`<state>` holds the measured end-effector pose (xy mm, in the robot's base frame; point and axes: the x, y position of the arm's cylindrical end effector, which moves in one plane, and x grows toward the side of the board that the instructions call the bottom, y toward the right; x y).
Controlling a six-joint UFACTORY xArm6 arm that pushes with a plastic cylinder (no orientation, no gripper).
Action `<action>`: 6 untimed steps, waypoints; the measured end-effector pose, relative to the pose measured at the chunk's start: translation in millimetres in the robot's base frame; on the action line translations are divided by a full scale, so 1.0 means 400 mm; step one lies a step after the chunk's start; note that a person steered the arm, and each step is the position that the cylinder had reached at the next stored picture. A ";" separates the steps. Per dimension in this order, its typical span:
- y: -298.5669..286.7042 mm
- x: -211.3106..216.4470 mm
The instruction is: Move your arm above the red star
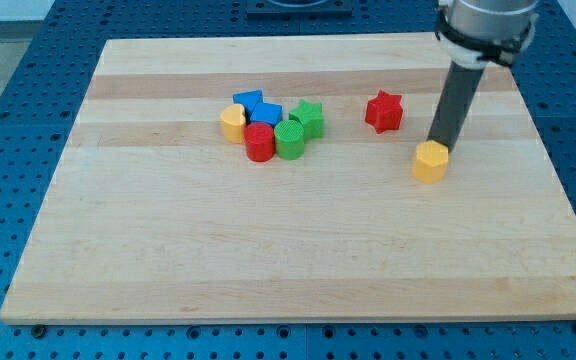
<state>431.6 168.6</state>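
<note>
The red star [384, 110] lies on the wooden board [298, 250], right of the middle and near the view's top. My tip [435, 144] is to the star's right and a little below it, apart from it. The tip touches the top edge of a yellow hexagonal block [430, 161].
A cluster sits left of the star: a yellow block [233, 122], a blue triangle [249, 100], a blue block [266, 113], a red cylinder [260, 142], a green cylinder [290, 140] and a green star [309, 117]. The arm's body [485, 25] hangs over the board's top right corner.
</note>
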 end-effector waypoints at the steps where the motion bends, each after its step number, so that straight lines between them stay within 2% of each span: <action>1: 0.000 0.072; 2: 0.000 0.123; 3: -0.029 0.033; 5: -0.125 -0.478; 6: -0.164 -0.596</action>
